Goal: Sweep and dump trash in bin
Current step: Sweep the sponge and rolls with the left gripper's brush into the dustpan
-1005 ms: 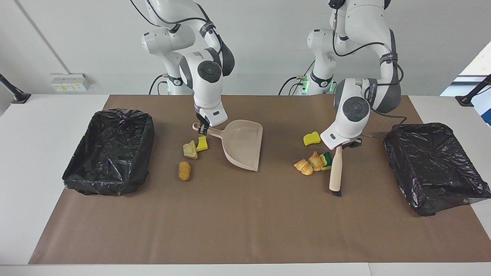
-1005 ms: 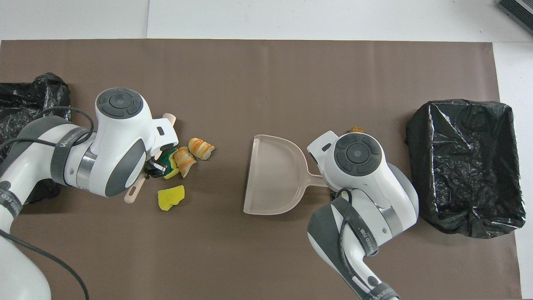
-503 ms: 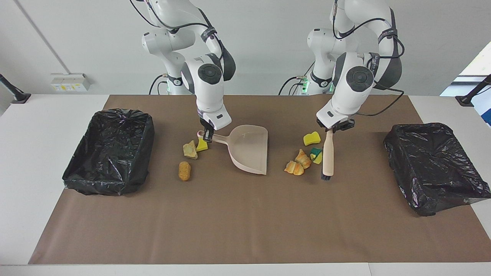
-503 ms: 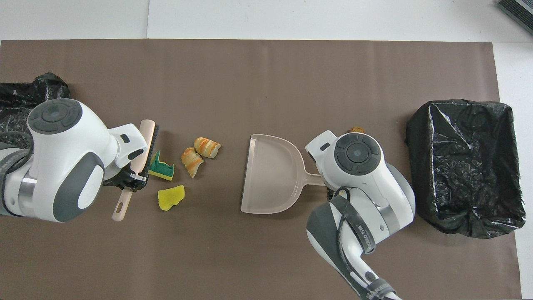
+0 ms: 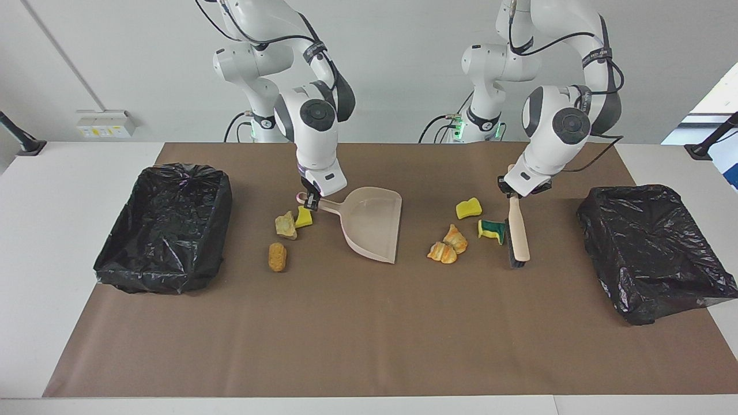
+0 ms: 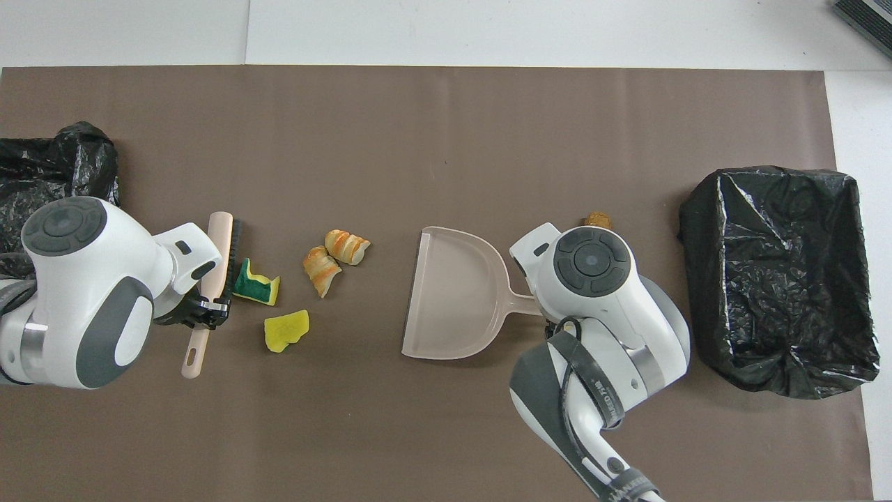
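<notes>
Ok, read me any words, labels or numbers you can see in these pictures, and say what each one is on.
Nothing reads clearly.
Strap on the right arm: white lettering, too blurred to read.
Strap on the left arm: lettering too small to read.
Yellow stickers on the wall sockets: too small.
Dustpan in the right gripper, brush in the left gripper: no print visible.

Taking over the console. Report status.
Left end effector shut on brush, beside green-yellow sponge bit. Right end effector shut on dustpan handle. Trash all on mat, none in pan.
</notes>
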Motion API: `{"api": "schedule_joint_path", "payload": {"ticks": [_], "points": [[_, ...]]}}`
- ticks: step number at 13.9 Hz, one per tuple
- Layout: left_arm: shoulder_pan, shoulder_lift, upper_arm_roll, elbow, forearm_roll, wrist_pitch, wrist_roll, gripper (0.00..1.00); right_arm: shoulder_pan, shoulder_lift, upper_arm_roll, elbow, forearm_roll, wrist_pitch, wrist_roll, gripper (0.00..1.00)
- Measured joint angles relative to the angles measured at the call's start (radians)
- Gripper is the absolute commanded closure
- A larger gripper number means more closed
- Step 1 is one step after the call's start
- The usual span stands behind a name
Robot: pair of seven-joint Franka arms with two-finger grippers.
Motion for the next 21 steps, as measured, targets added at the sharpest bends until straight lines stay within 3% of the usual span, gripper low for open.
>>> {"api": "schedule_joint_path", "payload": {"ticks": [7, 16, 19, 21], "points": [[-0.249, 0.032, -0.016, 0.0, -0.049, 0.083, -0.127, 1.0, 0.0, 0.0, 0.0, -0.001, 0.0, 0.0, 0.0, 1.0], [-0.547, 0.021, -0.042, 0.03, -0.245, 0.08, -0.213, 1.0, 0.0, 0.0, 0.0, -0.002, 0.0, 0.0, 0.0, 1.0], [-0.559, 0.008, -0.066, 0.082, -0.247, 0.0, -0.326, 1.0, 0.0, 0.0, 0.0, -0.002, 0.0, 0.0, 0.0, 1.0], [-0.557, -0.032, -0.055, 0.094, -0.247, -0.136, -0.343, 1.0, 0.0, 0.0, 0.0, -0.002, 0.0, 0.0, 0.0, 1.0]]}}
